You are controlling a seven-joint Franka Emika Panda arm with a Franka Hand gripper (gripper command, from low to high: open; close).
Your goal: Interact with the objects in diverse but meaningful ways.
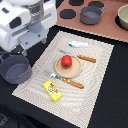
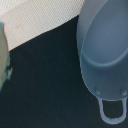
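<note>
Below the arm: one dark grey pot (image 1: 16, 69) stands on the black tabletop (image 1: 107, 95), nearly under the white wrist, off the mat's edge.
Pots counted: two dark grey ones; the second pot (image 1: 91, 14) sits far from the gripper on the pinkish-brown board (image 1: 75, 22), with something red inside.
Tomato: one, round and red (image 1: 66, 61), on a pale round plate (image 1: 67, 70) at the mat's middle, a short reach from the arm toward the exterior view's right.
Utensils: two brown-handled ones flank the plate; the nearer utensil (image 1: 67, 80) lies on the side of the plate facing the block, the farther utensil (image 1: 80, 57) on the opposite side.
Yellow block: one, rectangular with red marks (image 1: 52, 90), at the mat's near edge, well apart from the gripper.
White item: one small pale piece (image 1: 78, 44) near the mat's far edge; what it is cannot be told.
Dark discs: at least two flat round ones (image 1: 76, 2) on the board's far edge.
Bowl: one, partly cut off (image 1: 123, 19) at the exterior view's right.
Surface: beige woven placemat (image 1: 95, 75) on black cloth; no room shows beyond the table.
Gripper: the fingers are partly open; nothing is seen held.
Wrist view: the near pot's rim, interior and loop handle (image 2: 112, 111), the black cloth and a strip of mat.
</note>
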